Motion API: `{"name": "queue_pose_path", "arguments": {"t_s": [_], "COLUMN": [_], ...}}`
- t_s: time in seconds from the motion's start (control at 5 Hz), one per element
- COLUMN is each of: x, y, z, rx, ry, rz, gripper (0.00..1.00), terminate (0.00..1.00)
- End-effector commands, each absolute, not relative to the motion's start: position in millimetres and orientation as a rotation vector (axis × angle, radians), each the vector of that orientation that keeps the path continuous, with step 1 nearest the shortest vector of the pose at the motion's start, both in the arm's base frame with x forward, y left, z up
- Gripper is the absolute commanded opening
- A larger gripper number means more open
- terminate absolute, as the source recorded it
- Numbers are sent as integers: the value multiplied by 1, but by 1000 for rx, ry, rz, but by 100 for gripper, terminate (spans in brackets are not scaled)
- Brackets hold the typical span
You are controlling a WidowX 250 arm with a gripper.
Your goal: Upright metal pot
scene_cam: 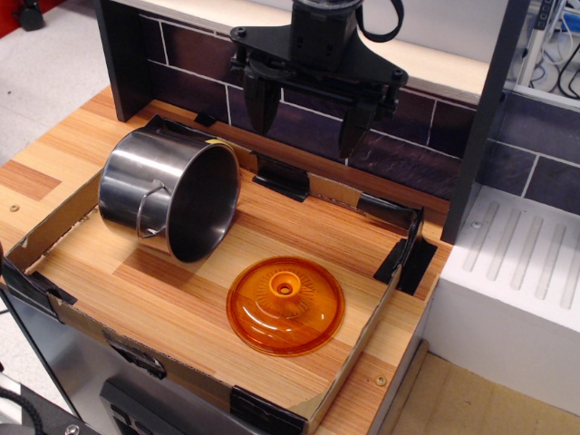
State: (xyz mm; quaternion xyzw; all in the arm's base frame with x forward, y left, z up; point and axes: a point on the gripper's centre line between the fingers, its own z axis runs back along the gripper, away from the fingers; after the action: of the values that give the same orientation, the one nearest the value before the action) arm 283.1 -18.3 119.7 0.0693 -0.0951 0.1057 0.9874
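Orange lid (285, 304) nr tipped pot (169, 193)

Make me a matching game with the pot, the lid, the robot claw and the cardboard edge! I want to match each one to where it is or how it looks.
Things:
1. metal pot
2. orange lid
3. gripper
4. cardboard border

Descriptions:
A. hanging open above the wooden table, holding nothing
B. lying on its side, mouth facing right
C. low wall running around the work area
D. sitting flat with its knob up, near the front

Pairs: 1-B, 2-D, 3-A, 4-C
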Motion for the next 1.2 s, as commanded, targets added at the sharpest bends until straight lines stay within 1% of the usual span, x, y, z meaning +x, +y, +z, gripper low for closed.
{"name": "queue_pose_path", "arguments": {"t_s": [0.0, 0.2, 0.4, 0.6, 0.8, 1.0], "x": [283, 270, 258, 249, 242, 242], "y": [-18, -21, -13, -2, 12, 23], "z": [120, 123, 128, 136, 131, 125], "rx": [139, 318, 402, 517, 591, 602], "ry": [-191, -266, -273, -328, -371, -381], "rz": [212, 277, 297, 301, 292, 304], "gripper": [100, 100, 100, 100, 100, 100], "terminate": [0, 0, 0, 0, 0, 0]}}
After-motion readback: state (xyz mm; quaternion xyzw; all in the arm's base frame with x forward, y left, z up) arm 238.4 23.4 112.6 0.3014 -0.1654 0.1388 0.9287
